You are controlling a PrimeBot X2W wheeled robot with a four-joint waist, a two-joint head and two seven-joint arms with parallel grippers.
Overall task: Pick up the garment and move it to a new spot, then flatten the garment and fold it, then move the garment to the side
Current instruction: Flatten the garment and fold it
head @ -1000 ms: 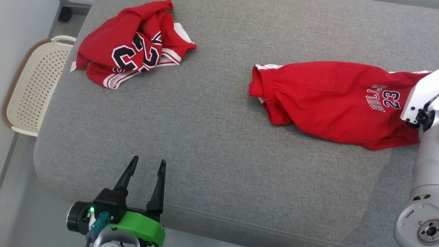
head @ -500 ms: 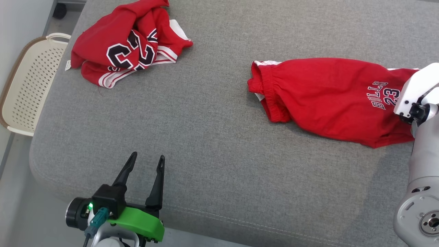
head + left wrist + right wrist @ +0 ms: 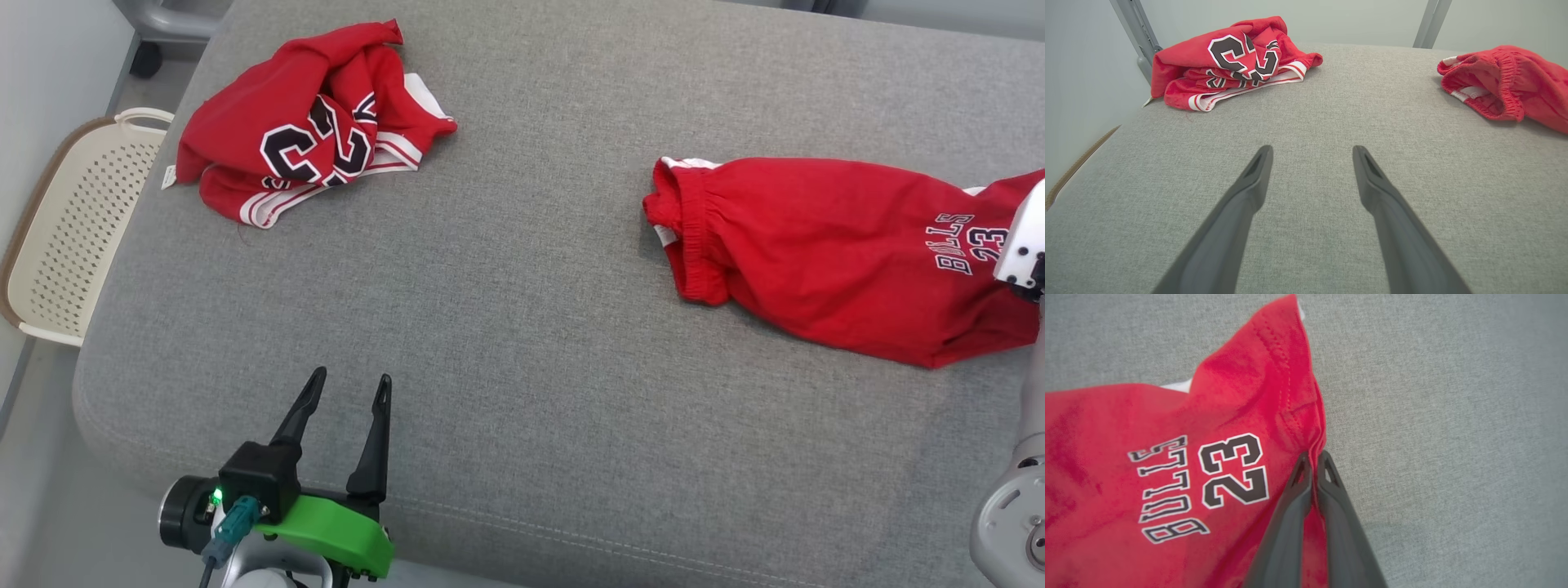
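Observation:
The garment, a pair of red shorts (image 3: pixel 833 245) printed "BULLS 23", lies stretched out on the right of the grey cushion (image 3: pixel 522 367). In the right wrist view my right gripper (image 3: pixel 1314 457) is shut on the hem edge of the shorts (image 3: pixel 1126 437), just right of the print. That arm's white wrist (image 3: pixel 1024 245) covers the shorts' right end in the head view. My left gripper (image 3: pixel 347 384) hovers open over the cushion's near left edge, nothing between its fingers (image 3: pixel 1257 171). The shorts' elastic waistband (image 3: pixel 1502 81) shows at the far right of the left wrist view.
A crumpled red jersey (image 3: pixel 302 155) with a large number sits at the cushion's far left corner, also in the left wrist view (image 3: pixel 1233 61). A cream perforated basket (image 3: pixel 73 229) stands on the floor left of the cushion.
My right gripper has shut on the shorts' hem and dragged the shorts to the right, away from the jersey. The head camera shifted slightly. The left gripper stayed put.

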